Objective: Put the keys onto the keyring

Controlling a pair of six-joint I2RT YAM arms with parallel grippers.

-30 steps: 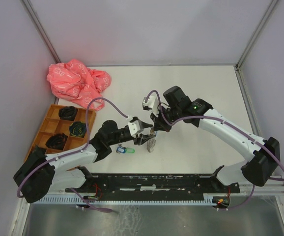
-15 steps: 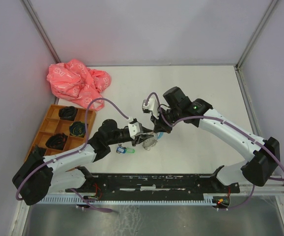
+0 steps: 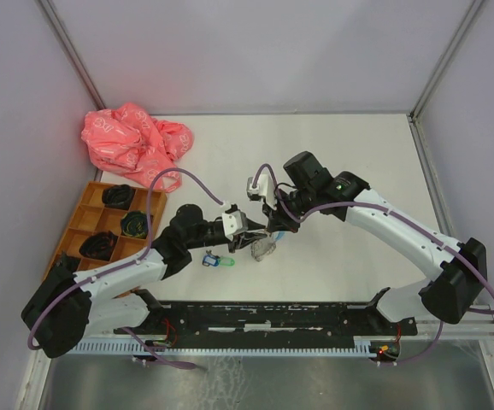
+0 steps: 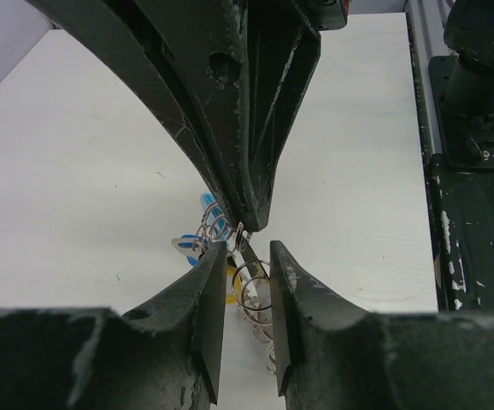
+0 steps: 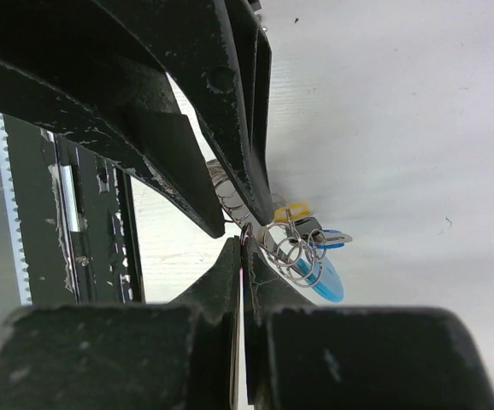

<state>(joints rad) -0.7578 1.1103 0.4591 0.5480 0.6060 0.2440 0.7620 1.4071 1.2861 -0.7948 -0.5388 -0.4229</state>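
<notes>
The keyring shows as a bunch of linked silver rings (image 3: 264,248), with a blue tag (image 5: 328,280), a yellow tag (image 5: 291,209) and a dark key on it. My right gripper (image 5: 243,245) is shut on one ring at the top of the bunch (image 5: 294,248) and holds it well above the table. My left gripper (image 4: 245,246) is open, its fingers on either side of the hanging rings (image 4: 255,286), right under the right gripper (image 4: 249,224). A loose key with a blue and green tag (image 3: 217,260) lies on the table left of the bunch.
A crumpled pink bag (image 3: 134,141) lies at the back left. An orange divided tray (image 3: 83,213) with dark coiled items sits at the left edge. A black rail (image 3: 273,316) runs along the front edge.
My left gripper has stayed in about the same place. The ring bunch has shifted slightly under the right gripper, which still holds it.
</notes>
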